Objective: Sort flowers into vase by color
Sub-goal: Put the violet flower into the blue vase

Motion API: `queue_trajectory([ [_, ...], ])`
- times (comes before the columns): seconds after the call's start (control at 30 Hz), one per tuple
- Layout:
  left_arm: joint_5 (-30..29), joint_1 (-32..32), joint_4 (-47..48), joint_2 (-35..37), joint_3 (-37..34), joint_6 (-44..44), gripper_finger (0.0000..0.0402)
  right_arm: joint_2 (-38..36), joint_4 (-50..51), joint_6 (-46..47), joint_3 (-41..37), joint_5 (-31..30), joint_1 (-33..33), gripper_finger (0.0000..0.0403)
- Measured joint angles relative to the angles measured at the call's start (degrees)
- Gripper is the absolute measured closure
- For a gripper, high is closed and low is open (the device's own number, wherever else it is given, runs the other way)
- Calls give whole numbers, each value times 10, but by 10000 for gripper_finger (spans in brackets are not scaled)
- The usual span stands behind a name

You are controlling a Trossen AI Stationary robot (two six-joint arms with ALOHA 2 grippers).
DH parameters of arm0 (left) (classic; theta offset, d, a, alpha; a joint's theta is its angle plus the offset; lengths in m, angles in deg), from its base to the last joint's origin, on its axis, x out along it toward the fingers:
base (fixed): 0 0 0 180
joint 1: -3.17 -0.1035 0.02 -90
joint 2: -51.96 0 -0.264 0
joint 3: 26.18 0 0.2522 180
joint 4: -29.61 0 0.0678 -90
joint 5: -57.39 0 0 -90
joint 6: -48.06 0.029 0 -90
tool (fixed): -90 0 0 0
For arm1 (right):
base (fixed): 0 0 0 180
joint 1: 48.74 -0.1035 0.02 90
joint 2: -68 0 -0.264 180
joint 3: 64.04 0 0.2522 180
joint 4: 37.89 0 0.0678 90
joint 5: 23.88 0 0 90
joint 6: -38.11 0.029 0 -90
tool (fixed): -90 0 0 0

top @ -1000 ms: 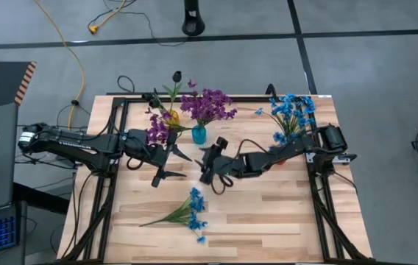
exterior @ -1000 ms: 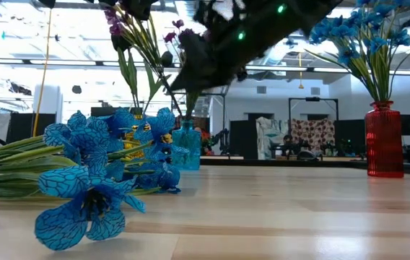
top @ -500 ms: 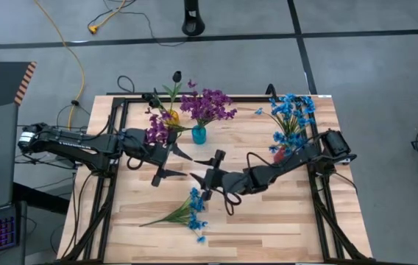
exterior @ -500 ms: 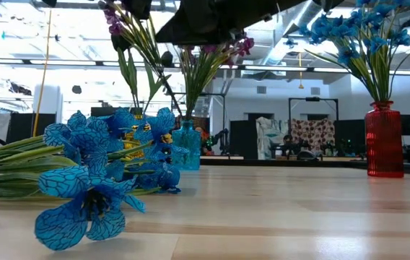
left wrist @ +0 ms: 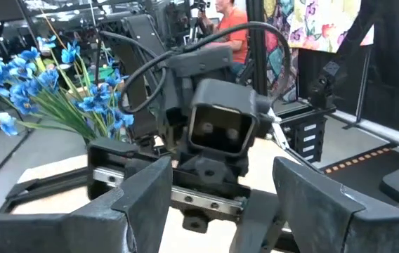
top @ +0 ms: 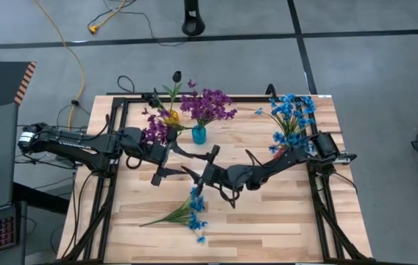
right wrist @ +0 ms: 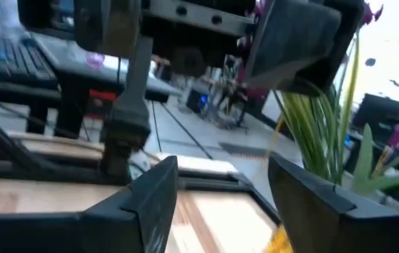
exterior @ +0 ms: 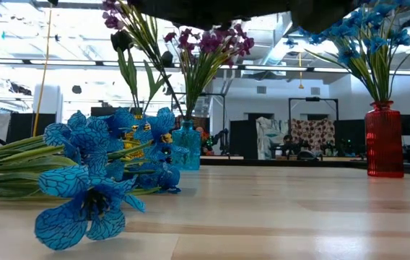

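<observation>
Nearest the low camera, a bunch of blue flowers (exterior: 89,184) lies flat on the wooden table (top: 268,213), blossoms toward the middle of the tabletop and green stems trailing toward the left front corner; seen from above, the bunch (top: 187,212) rests just in front of the two grippers. Above it, near the table's centre, the right gripper (top: 210,163) reaches in from the right side with its fingers spread and nothing between them; in the right wrist view its own two dark fingers (right wrist: 147,204) stand well apart. Facing it at close range, the left gripper (top: 171,162) comes in from the left, also spread wide and empty, as its wrist view shows with its fingers (left wrist: 143,200) parted around the sight of the other arm's wrist. Farther back, a small teal vase (top: 199,135) holds purple flowers (top: 207,105), and just beside it to the left a yellow vase (top: 171,118) holds a dark blossom (top: 177,76) and some purple sprigs. At the far right, a red vase (exterior: 384,141) holds blue flowers (top: 291,112).
</observation>
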Motion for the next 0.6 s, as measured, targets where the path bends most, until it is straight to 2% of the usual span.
queue_trajectory([
  [0.3,2,0,-19,0,0,-47,166,9,-59,19,3,92,34,154],
  [0.6,3,0,-29,0,0,-65,166,10,-67,48,12,145,60,154],
])
